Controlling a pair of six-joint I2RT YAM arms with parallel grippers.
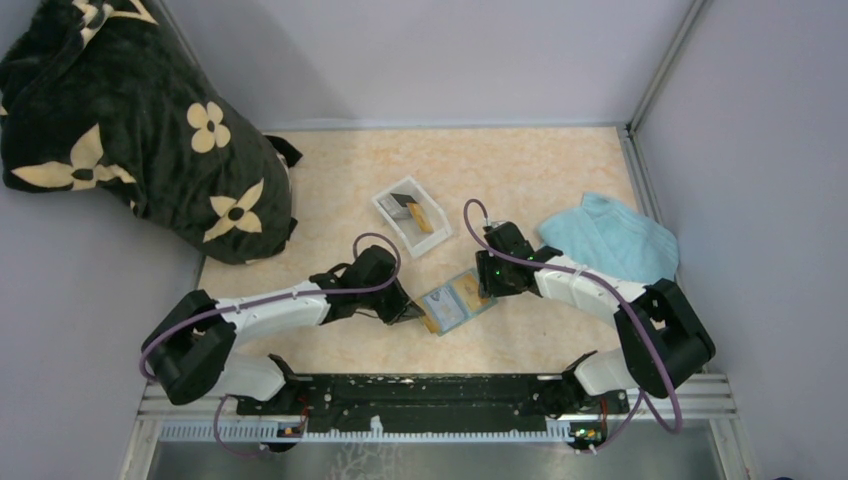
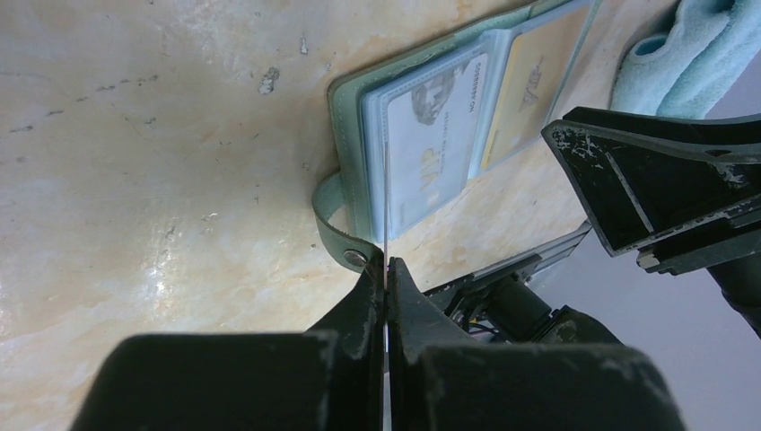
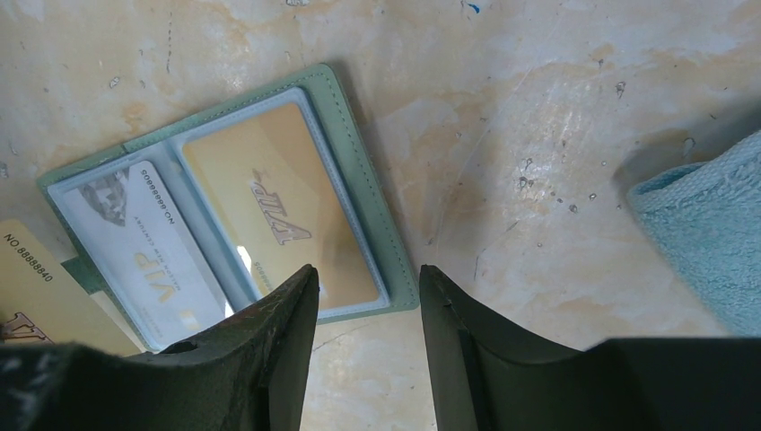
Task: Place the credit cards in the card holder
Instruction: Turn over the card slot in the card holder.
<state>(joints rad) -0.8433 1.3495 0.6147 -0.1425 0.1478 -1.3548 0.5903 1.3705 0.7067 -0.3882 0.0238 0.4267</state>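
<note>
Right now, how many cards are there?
5. A whitish card and a gold card sit in the open card holder; a second gold card is pinched in the left jaws; an orange card and a dark card lie in the white tray. More may be hidden.

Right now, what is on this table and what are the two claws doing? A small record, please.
card holder: open flat, whitish card and yellow card in its slots
left gripper: shut on a loose yellow card at the holder
right gripper: open, over the holder's edge
white tray: orange card inside
towel: right of holder
</note>
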